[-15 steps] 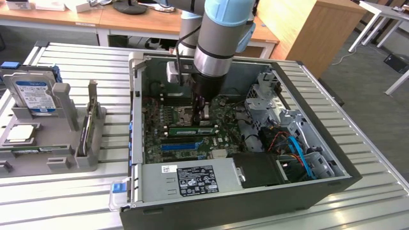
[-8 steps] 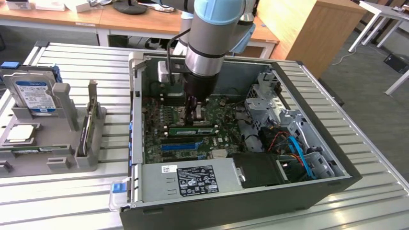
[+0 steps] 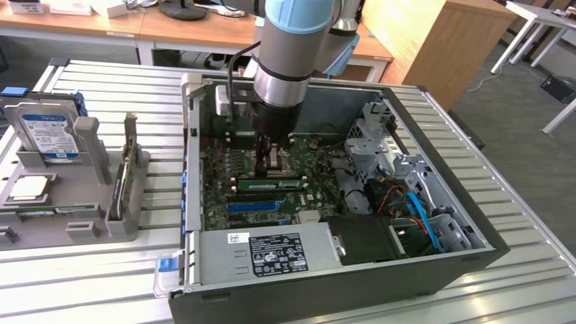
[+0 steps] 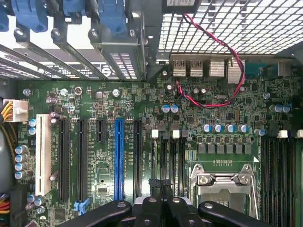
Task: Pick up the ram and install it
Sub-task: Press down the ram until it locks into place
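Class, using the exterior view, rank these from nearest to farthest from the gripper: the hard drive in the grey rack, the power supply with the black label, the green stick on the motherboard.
1. Green stick, just below the gripper.
2. Power supply, along the case's front edge.
3. Hard drive, outside the case, far on the exterior view's left.

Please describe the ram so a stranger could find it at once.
Look into the open black computer case, at its green motherboard. Directly under the arm's black gripper sits the ram: a long thin green stick with a white label, unlike the neighbouring blue slot.
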You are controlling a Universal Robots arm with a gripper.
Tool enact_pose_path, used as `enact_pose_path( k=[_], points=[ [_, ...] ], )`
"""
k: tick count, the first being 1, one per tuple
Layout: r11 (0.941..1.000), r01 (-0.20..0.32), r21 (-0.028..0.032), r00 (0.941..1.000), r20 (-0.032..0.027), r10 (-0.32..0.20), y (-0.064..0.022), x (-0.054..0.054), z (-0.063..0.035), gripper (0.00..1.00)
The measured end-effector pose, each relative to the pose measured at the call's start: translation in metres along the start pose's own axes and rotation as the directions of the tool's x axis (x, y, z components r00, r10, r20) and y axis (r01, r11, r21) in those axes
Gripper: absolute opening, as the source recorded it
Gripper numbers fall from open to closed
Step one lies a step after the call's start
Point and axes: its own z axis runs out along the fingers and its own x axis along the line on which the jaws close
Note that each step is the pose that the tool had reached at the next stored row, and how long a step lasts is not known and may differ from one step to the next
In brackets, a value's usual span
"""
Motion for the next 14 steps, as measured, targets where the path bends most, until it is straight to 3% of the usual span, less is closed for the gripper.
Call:
enact_pose_path(
  k=[14],
  points=[
    [1.0,0.0,0.0,1.0,0.0001,0.0,0.0004,0.0015,0.0032,0.11]
  ],
)
